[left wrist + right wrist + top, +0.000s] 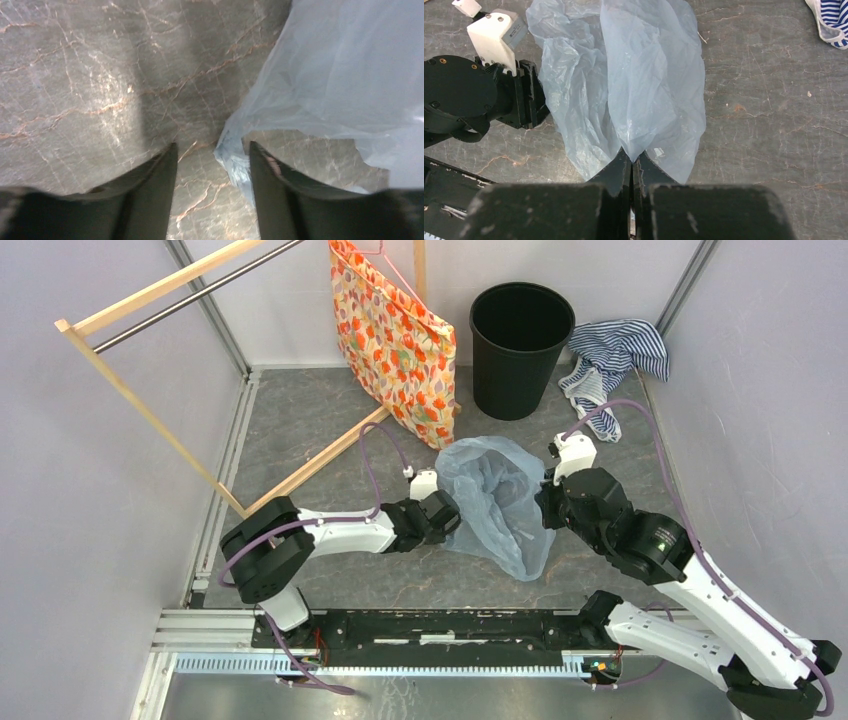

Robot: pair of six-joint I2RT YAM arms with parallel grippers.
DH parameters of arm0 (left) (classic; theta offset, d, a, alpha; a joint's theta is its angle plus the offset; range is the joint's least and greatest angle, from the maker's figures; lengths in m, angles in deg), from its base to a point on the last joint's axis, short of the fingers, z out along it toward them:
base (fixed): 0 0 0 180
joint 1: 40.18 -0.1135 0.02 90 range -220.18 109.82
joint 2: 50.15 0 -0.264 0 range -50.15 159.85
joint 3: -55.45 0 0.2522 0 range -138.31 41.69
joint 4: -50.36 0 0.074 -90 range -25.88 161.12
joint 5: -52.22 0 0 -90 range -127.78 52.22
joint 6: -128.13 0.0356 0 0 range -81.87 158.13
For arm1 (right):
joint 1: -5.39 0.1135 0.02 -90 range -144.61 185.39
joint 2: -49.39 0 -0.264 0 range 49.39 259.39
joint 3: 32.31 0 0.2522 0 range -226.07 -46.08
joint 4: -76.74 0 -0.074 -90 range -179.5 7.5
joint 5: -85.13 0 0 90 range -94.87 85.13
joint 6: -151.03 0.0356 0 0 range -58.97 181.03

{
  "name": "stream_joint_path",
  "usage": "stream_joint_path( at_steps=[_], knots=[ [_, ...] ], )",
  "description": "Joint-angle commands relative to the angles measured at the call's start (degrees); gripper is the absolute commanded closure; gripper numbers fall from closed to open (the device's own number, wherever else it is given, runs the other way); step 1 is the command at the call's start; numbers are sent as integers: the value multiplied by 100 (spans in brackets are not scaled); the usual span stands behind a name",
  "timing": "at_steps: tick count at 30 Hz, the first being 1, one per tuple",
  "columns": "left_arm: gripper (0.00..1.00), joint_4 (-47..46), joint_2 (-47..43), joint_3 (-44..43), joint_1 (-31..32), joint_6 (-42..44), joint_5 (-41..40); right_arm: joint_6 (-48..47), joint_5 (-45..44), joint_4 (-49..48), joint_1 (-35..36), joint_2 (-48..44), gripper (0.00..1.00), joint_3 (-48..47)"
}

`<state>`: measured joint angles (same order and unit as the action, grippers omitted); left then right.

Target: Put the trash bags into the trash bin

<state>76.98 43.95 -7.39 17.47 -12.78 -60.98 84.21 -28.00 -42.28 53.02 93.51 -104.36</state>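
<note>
Fingers of the right gripper [631,167] pinch a fold of the trash bag [649,85]; the left gripper [212,165] stands partly open at its edge, the rest cut off. It lies crumpled short of the trash bin [520,340].

Open table [300,410] fronts the trash bin [521,345]; orange bag [395,345] crowds its left.

The trash bag [497,505] at centre is thin, crinkly, translucent pale-blue plastic, the trash bin [520,360] above it smooth, faintly glossy black plastic, the table [300,410] grey veined stone with dull sheen, the floral bag [395,350] matt cloth.
</note>
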Motion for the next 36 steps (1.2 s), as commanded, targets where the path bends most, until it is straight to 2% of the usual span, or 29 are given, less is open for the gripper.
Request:
stream_joint_path(
  at_steps=[1,4,7,15,20,25,26,30,32,34,36],
  knots=[
    [63,307,261,100,21,-103,-752,66,-210,155,26,-75,100,-374],
    [81,499,-121,170,-73,-59,-847,45,-332,342,24,-86,100,-577],
    [97,711,-871,268,-120,25,-905,10,-409,502,27,-82,100,-799],
    [98,1571,-3274,117,-163,302,-840,-118,-482,675,27,11,100,-909],
    [98,1969,-3850,-257,-175,326,-485,-154,-489,695,26,101,100,-1041],
    [98,1859,-4043,-249,-183,177,-78,-160,-268,584,24,213,100,-1110],
    [96,1752,-4057,-187,-184,62,47,-171,-217,579,26,238,100,-1136],
    [76,1420,-4044,160,-184,-380,307,-156,-144,656,26,372,100,-1383],
    [59,1312,-3956,327,-192,-541,319,-113,-100,696,26,412,100,-1488],
    [48,904,-3837,561,-193,-626,515,-63,-53,706,31,436,100,-1509],
    [42,414,-3624,788,-202,-717,691,-36,-21,689,26,457,100,-1468]
  ],
)
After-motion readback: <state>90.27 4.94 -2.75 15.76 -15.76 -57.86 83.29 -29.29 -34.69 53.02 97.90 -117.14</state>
